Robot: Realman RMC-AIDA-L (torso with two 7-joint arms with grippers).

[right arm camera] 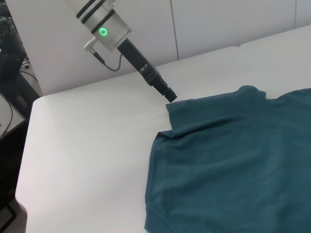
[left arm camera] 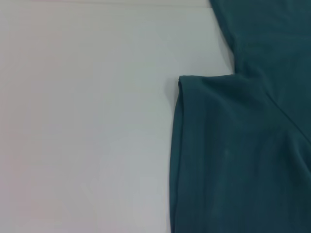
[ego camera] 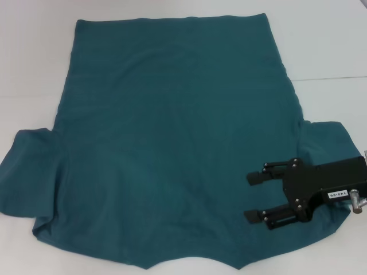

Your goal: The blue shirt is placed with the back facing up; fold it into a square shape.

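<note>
- Head view: the blue shirt (ego camera: 172,149) lies spread flat on the white table (ego camera: 34,69), taking up most of the surface, with its straight hem at the far edge and the collar end nearest the robot.
- Both short sleeves stick out sideways at the near end, one toward the robot's left and one toward its right, and the cloth shows only soft creases.
- The right gripper (ego camera: 253,196) hovers over the shirt's near right part, just beside the right sleeve, pointing toward the shirt's middle.
- Its two black fingers (ego camera: 255,177) are spread apart with bare cloth showing between them, and they grasp nothing.
- Left wrist view: only the left sleeve's straight cuff edge, the armpit notch and the side of the blue shirt (left arm camera: 233,155) show, lying on the pale table (left arm camera: 82,121).
- That arm's own fingers are out of this picture.
- Right wrist view: the left gripper (right arm camera: 167,92) reaches down from a silver arm with a green ring light, its black tip right at the far edge of the left sleeve of the blue shirt (right arm camera: 228,160).
- Whether it touches the cloth, and whether its fingers are parted or closed, I cannot tell.
- The table (right arm camera: 87,145) beside that sleeve is white.
</note>
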